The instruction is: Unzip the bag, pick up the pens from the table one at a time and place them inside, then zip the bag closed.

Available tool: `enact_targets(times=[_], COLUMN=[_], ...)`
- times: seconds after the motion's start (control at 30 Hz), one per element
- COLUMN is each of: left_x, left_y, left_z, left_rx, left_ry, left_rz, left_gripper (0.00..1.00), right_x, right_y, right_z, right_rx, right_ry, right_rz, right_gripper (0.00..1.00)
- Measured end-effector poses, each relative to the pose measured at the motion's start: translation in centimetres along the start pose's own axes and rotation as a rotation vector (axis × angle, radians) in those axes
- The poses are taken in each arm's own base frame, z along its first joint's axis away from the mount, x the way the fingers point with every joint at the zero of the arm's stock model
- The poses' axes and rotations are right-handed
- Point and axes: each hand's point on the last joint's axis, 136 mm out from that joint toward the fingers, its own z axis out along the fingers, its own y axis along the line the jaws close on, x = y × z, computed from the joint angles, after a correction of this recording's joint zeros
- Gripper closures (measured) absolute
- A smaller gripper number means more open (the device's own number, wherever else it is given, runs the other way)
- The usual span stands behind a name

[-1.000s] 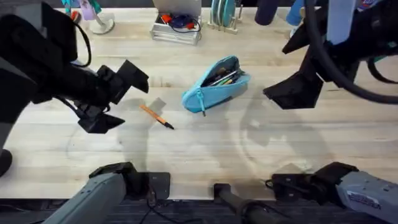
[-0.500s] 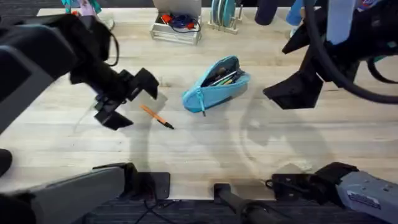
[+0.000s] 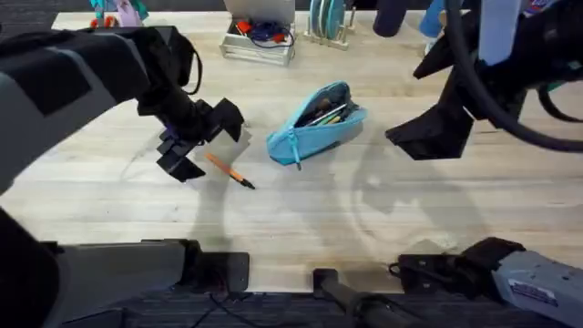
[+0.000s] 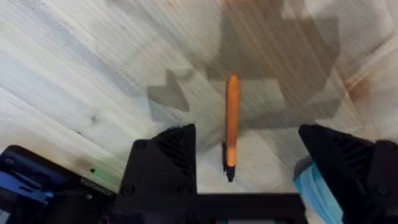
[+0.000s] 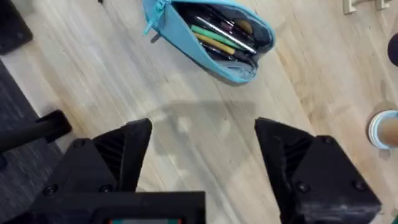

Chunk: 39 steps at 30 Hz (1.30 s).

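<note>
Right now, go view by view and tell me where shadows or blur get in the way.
Overhead: the left arm rises large and blurred over the table; soft shadows lie below the bag. Left wrist: a dark shadow crosses the wood behind the orange pen, which stays readable between the open fingers. Right wrist: the open bag is clear, pens visible inside; a faint shadow sits on the wood beneath it.

Bag (image 3: 317,123) lying mid-table (image 3: 301,210), unzipped, mouth gaping; several pens sitting inside. Loose pen (image 3: 229,170) lying on table just left of bag, apart from it, running diagonally, tip end pointing toward near edge. Left gripper (image 3: 202,144) hovering over pen's far end, fingers (image 4: 163,163) spread, straddling pen in left wrist view. Right gripper (image 3: 428,135) hanging right of bag, well apart, fingers (image 5: 118,152) spread above bare table.
</note>
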Motion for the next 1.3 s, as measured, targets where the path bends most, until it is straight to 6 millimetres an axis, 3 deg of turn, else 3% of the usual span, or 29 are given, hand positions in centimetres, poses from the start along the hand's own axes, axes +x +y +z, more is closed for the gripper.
enact_targets(times=[0.3, 0.53, 0.6, 0.8, 1.0, 1.3], left_x=[0.5, 0.3, 0.2, 0.3, 0.3, 0.4], left_y=[0.2, 0.0, 0.3, 0.2, -0.6, -0.7], left_z=[2.3, 2.6, 2.7, 2.7, 2.7, 2.7], left_rx=[-0.061, -0.006, -0.004, 0.014, 0.058, 0.061], left_ry=[0.023, -0.016, -0.031, -0.035, -0.025, -0.02], left_rz=[0.001, 0.012, 0.013, 0.011, 0.015, 0.015], left_gripper=[0.006, 0.013, 0.096, 0.579, 0.916, 0.949], right_x=[0.0, 0.0, 0.0, 0.0, 0.0, 0.0], right_y=[0.0, 0.0, 0.0, 0.0, 0.0, 0.0], right_z=[0.0, 0.0, 0.0, 0.0, 0.0, 0.0], right_rx=[0.0, 0.0, 0.0, 0.0, 0.0, 0.0], right_ry=[0.0, 0.0, 0.0, 0.0, 0.0, 0.0], right_rz=[0.0, 0.0, 0.0, 0.0, 0.0, 0.0], right_gripper=[0.005, 0.005, 0.005, 0.005, 0.003, 0.003])
